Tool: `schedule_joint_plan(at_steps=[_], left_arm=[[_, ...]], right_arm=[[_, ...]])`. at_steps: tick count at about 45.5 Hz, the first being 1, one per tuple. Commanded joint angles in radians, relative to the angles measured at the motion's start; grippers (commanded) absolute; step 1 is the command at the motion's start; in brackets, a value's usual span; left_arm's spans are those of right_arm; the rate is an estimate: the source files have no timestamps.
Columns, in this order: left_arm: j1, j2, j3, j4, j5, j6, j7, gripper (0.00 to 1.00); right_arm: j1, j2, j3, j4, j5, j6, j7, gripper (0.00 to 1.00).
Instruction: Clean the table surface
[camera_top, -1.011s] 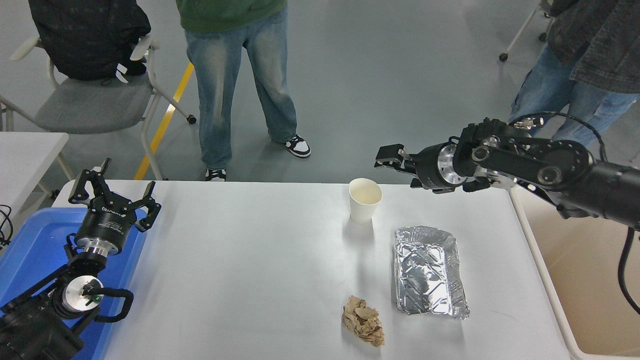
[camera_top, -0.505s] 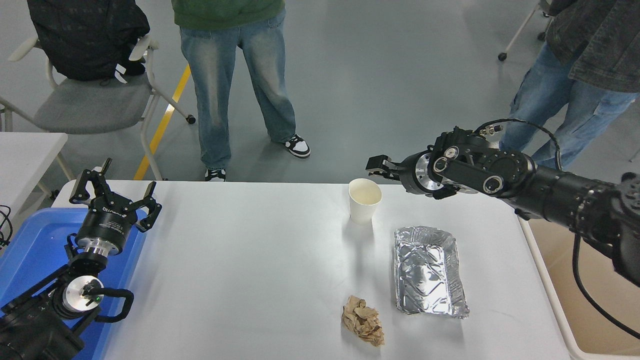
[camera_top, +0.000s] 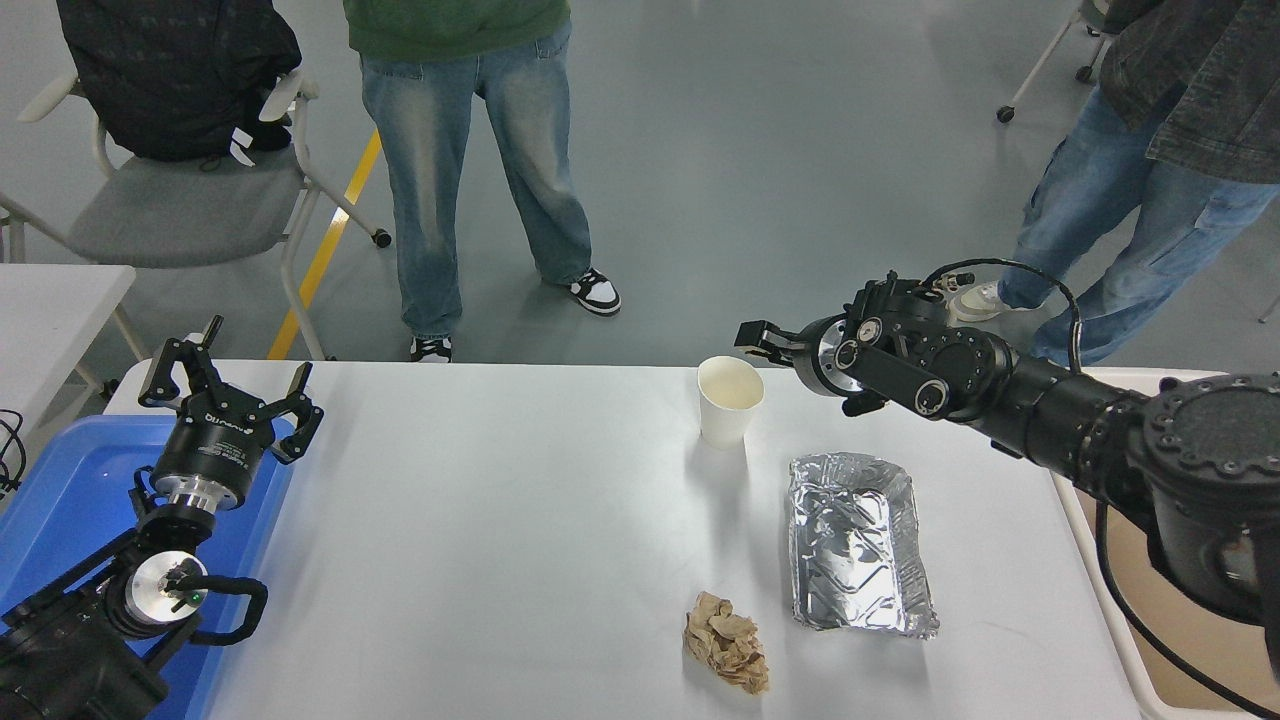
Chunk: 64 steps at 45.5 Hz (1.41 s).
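Note:
The white table surface (camera_top: 500, 520) fills the middle of the head view. On it stand a white paper cup (camera_top: 728, 400) near the far edge, an empty foil tray (camera_top: 856, 543) to its right and nearer, and a crumpled brown paper wad (camera_top: 727, 641) near the front. My right gripper (camera_top: 757, 340) hovers just right of and above the cup's rim, empty, with its fingers slightly apart. My left gripper (camera_top: 225, 385) is parked open at the lower left over the table's left edge.
A blue bin (camera_top: 60, 500) sits under the left arm. A beige bin (camera_top: 1150, 600) stands off the table's right edge. Two people stand at the far side, one at the top middle (camera_top: 480, 150), one at the top right (camera_top: 1150, 180). A chair (camera_top: 180, 200) stands at the top left.
My right arm has swung in from the right and lowered. Its gripper has shifted slightly left, closer to the cup. The left arm and the objects have not moved.

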Motion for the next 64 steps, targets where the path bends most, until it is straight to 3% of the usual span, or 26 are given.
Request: schedule_joint_plan(at_steps=[1,21,35,64], left_arm=[[0.000,0.001,0.000,0.000,0.000,0.000,0.000,0.99],[0.000,0.000,0.000,0.000,0.000,0.000,0.000,0.99],[0.000,0.001,0.000,0.000,0.000,0.000,0.000,0.99],[0.000,0.000,0.000,0.000,0.000,0.000,0.000,0.99]], right_arm=[[-0.029,0.007,0.006,-0.021,-0.004,-0.036,0.003,1.00],[-0.006,0.007,0.021,0.104,-0.007,-0.079,0.053,0.99],[-0.016,0.007,0.011,0.109,-0.116,-0.115,0.072,0.98],[-0.083,0.007,0.002,0.110,-0.140,-0.126,0.103,0.98]])
